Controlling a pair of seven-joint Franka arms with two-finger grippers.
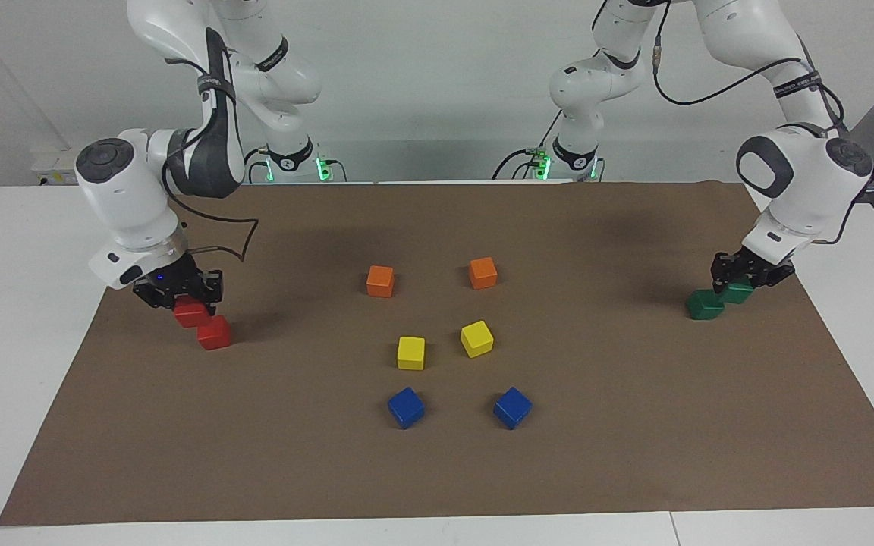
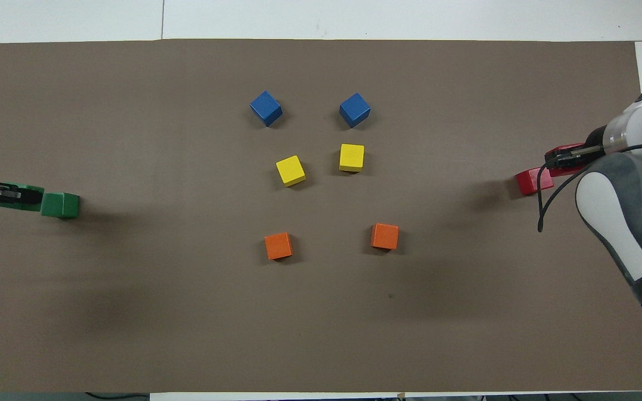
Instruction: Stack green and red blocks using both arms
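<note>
Brown mat (image 1: 437,470): right gripper (image 1: 193,303) pinches red block (image 1: 190,312), left gripper (image 1: 740,284) green block (image 1: 737,292), each beside its mate (image 1: 215,333) (image 1: 705,305) for stacking.

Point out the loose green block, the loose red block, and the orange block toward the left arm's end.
loose green block (image 1: 704,305): facing view, its top face.
loose red block (image 1: 215,332): facing view, its front face.
orange block toward the left arm's end (image 1: 482,273): facing view, centre of the cube.
</note>
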